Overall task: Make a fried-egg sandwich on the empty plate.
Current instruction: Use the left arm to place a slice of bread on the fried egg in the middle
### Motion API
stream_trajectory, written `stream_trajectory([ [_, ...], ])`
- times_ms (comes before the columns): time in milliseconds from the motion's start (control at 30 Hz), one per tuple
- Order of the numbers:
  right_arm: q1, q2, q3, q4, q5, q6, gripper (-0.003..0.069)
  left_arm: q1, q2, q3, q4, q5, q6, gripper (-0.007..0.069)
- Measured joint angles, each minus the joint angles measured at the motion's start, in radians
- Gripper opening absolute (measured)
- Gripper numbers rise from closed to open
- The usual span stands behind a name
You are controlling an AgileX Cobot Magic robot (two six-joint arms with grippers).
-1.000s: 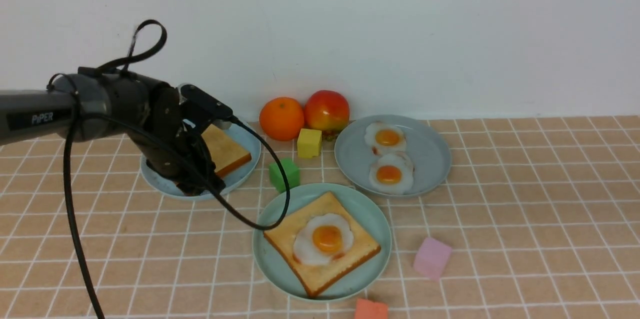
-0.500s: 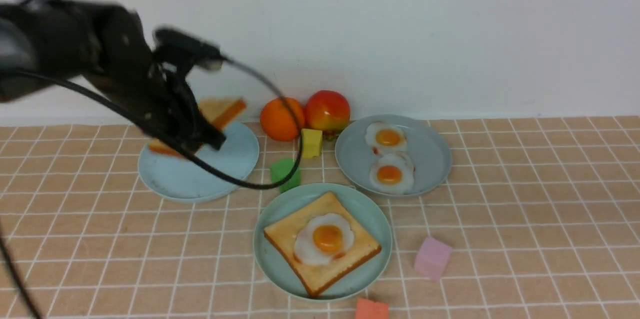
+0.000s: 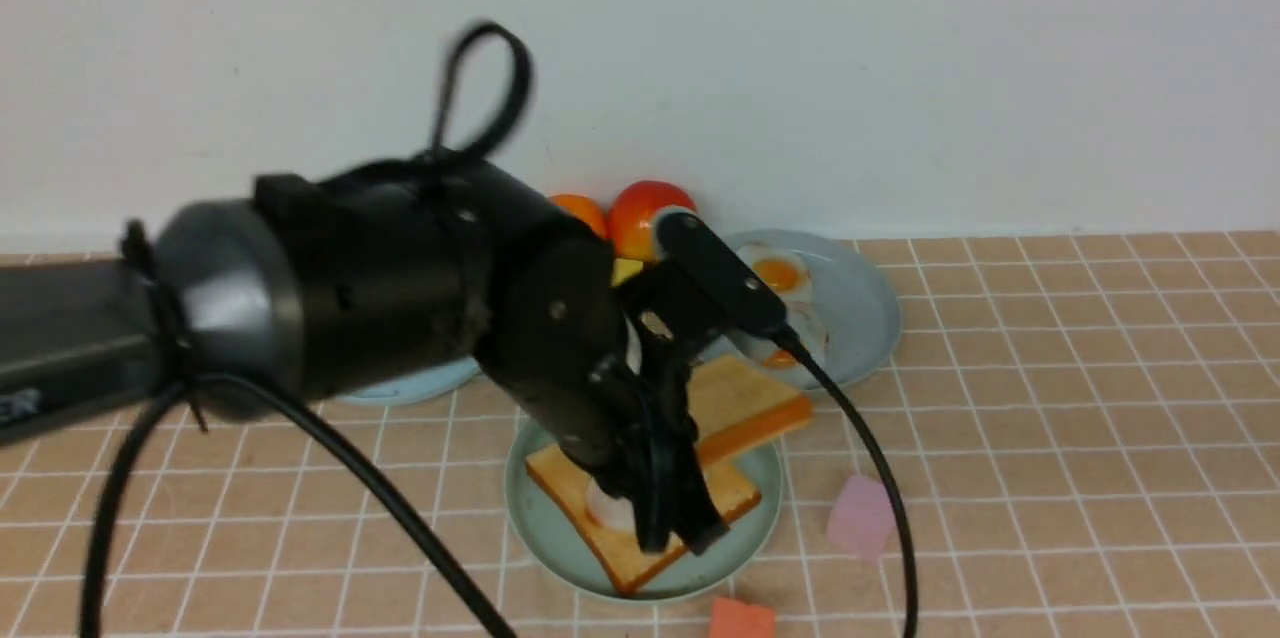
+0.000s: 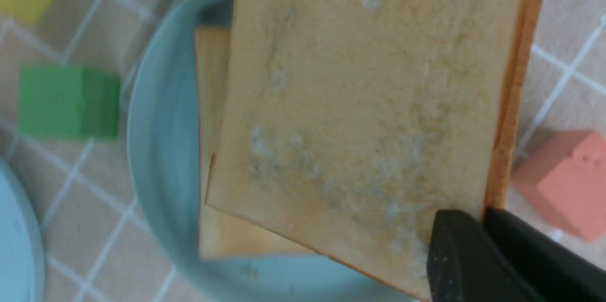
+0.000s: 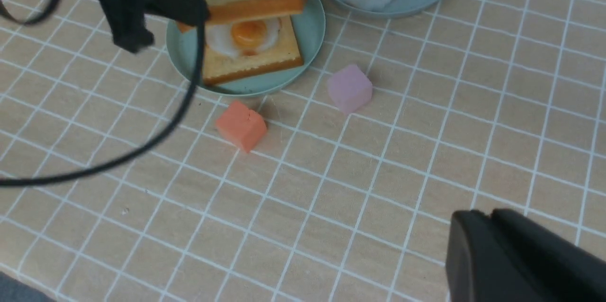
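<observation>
Holding a square golden-brown toast slice (image 3: 750, 403) with a darker crust rim above the round mint-green plastic plate (image 3: 520, 498).
Black fingers of the left gripper (image 4: 483, 235) pinch its crust edge, and its matte face looks speckled. On the plate lies a second toast slice (image 5: 251, 63) bearing the glossy white toy fried egg (image 5: 244, 34). Well apart from the plate, the right gripper (image 5: 490, 240) has its fingers pressed together, empty.

Three views share the mint-green plate (image 3: 560, 543) (image 4: 161, 150) (image 5: 313, 32)
Front faces the wall (image 3: 900, 68); left wrist looks closely down at it, right wrist from farther off.
</observation>
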Motion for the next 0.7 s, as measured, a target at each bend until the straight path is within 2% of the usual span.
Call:
stream_trajectory([
  [433,0.000,-0.009,0.001,0.000,0.022,-0.001,0.0073,-0.003,0.066,0.000,0.081,-0.010,-0.070,0.0022],
  [700,0.000,-0.009,0.001,0.000,0.022,-0.001,0.0077,-0.003,-0.022,-0.005,0.190,0.063,-0.224,0.0022],
])
